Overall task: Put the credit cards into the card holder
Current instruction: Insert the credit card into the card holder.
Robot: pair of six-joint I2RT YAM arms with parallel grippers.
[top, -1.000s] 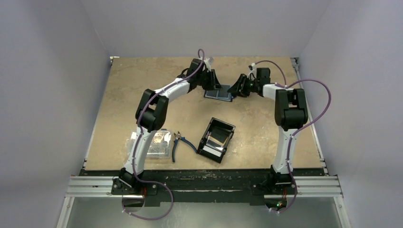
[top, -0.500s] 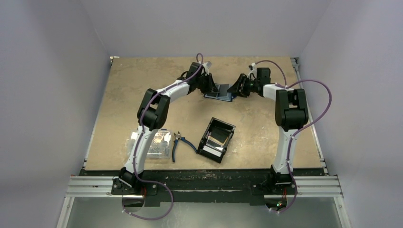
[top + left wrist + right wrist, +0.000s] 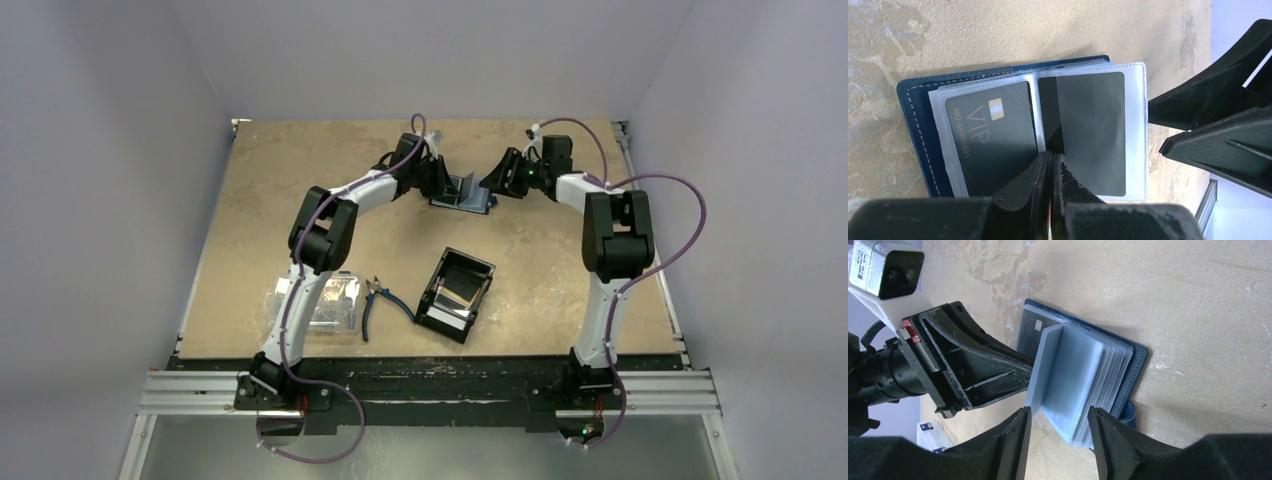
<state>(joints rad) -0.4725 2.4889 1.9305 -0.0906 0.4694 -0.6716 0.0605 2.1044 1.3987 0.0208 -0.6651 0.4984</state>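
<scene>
The navy card holder (image 3: 480,203) lies open at the far middle of the table. Its clear sleeves show in the left wrist view, one holding a dark "VIP" card (image 3: 990,135). One sleeve page (image 3: 1040,370) stands upright. My left gripper (image 3: 1053,154) is shut, its tips at the fold against that page; in the top view the left gripper (image 3: 450,188) is at the holder's left side. My right gripper (image 3: 1060,440) is open, its jaws astride the near end of the sleeve stack, touching nothing. Pale cards (image 3: 460,290) lie in the black tray.
A black open tray (image 3: 480,272) sits mid-table. Blue-handled pliers (image 3: 378,300) and a clear plastic box (image 3: 320,303) lie to its left near the left arm. The two grippers face each other closely over the holder.
My left gripper moved down into the open holder and shut; a sleeve page that lay flat now stands upright. My right gripper rose slightly.
</scene>
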